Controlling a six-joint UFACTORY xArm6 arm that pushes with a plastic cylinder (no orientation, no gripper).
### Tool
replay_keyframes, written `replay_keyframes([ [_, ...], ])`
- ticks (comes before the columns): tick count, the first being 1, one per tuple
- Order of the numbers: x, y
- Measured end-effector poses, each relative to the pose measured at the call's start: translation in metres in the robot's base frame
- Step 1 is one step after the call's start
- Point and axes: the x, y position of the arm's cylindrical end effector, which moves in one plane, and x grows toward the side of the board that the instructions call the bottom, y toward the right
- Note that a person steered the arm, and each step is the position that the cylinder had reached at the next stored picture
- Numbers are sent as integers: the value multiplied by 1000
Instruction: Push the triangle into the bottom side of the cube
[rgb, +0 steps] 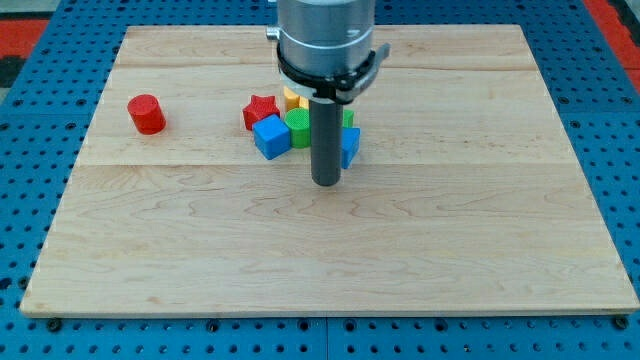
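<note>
A blue cube (271, 136) sits in a tight cluster near the board's upper middle. To its right, a blue block (350, 145), likely the triangle, is partly hidden behind my rod. My tip (326, 183) rests on the board just below the cluster, below and left of that blue block and right of the cube. A red star-shaped block (260, 109), a yellow block (293, 98) and a green block (299, 127) crowd around the cube's top and right.
A red cylinder (147, 114) stands alone at the view's left. The wooden board (320, 260) lies on a blue pegboard surface. The arm's grey body hangs over the cluster's top and hides part of it.
</note>
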Motion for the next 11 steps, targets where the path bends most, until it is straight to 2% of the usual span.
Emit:
replay_keyframes([
  [3,18,16],
  [5,8,-9],
  [6,1,48],
  [7,-34,100],
  [9,-56,-18],
  [10,-63,-47],
  [11,-68,-40],
])
